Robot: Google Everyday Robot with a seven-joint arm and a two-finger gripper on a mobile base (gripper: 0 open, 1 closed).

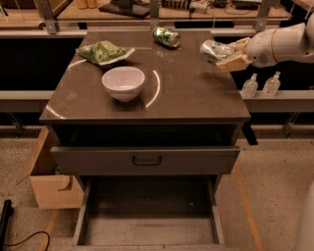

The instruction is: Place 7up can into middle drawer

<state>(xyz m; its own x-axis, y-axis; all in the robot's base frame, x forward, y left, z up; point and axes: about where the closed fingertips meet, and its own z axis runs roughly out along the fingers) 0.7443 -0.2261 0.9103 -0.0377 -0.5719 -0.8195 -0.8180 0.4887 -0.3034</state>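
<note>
Lab: workbenches behind hand above cabinet.

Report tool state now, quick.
Tool: closed, holding the 7up can, at the right rear edge of the cabinet top.

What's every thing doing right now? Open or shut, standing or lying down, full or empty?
Gripper: shut on the silver can, by the table's right edge.
Silver can: held, tipped sideways.
Green can: lying on its side.
Bowl: upright, empty.
Snack bag: lying crumpled.
Bottom drawer: pulled open, empty.
Drawer with handle: mostly pushed in.
</note>
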